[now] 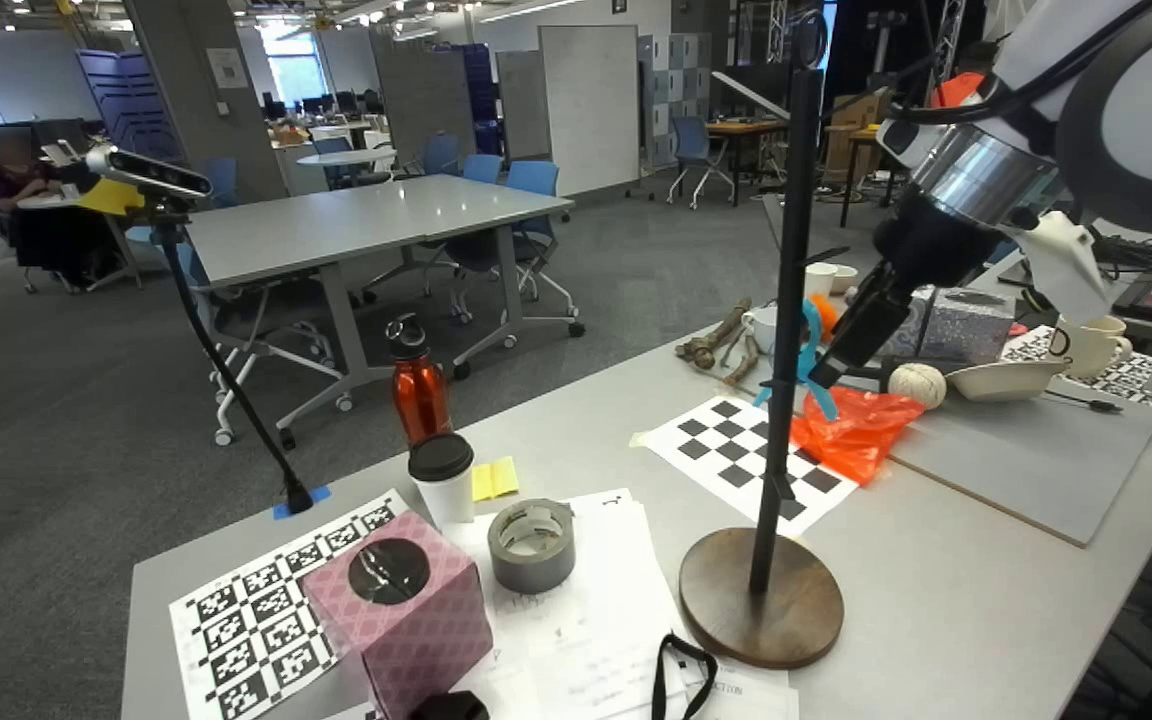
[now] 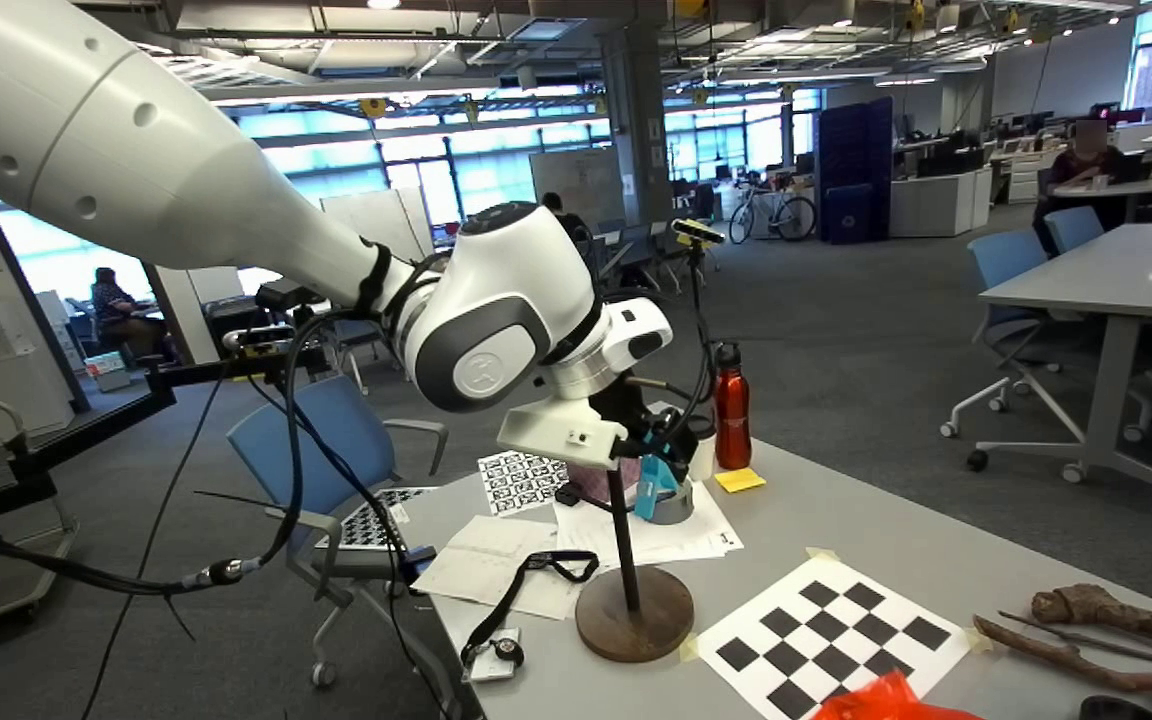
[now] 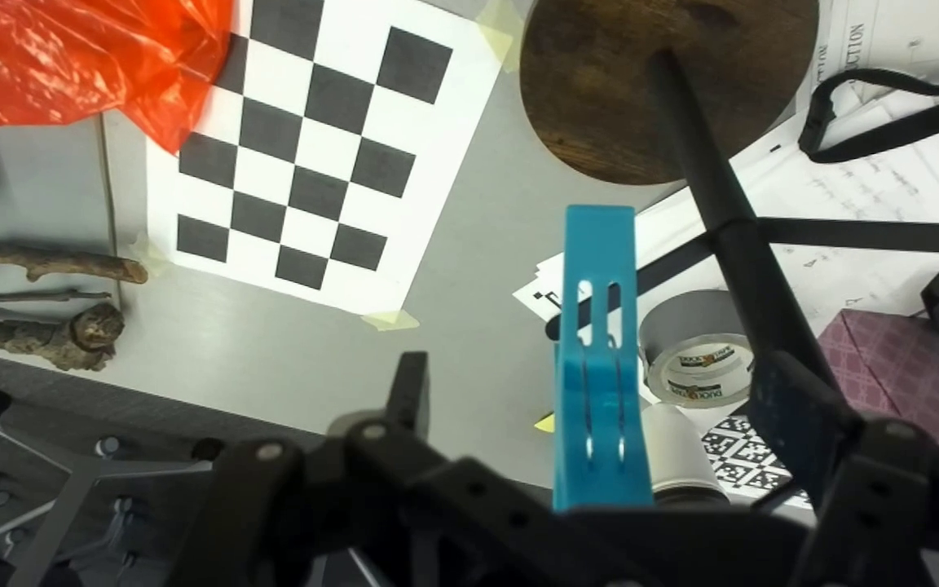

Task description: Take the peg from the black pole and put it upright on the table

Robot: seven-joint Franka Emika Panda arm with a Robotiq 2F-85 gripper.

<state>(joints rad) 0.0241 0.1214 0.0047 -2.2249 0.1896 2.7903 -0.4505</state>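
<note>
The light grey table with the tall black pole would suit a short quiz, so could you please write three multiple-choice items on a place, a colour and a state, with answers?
1. Where is the light-blue plastic peg?
A) Inside the grey tape roll
B) On a side branch of the tall, thin black pole
C) Flat on the light grey table

2. What colour is the crumpled plastic film?
A) Green
B) White
C) Orange-red

3. How does the black two-fingered gripper stand?
A) Open
B) Shut on the peg
C) Shut on nothing

1 B: the wrist view shows the branch tip jutting past the peg.
2 C: that hue shows in all three views.
3 A: its jaws stand wide apart in the wrist view.
</note>
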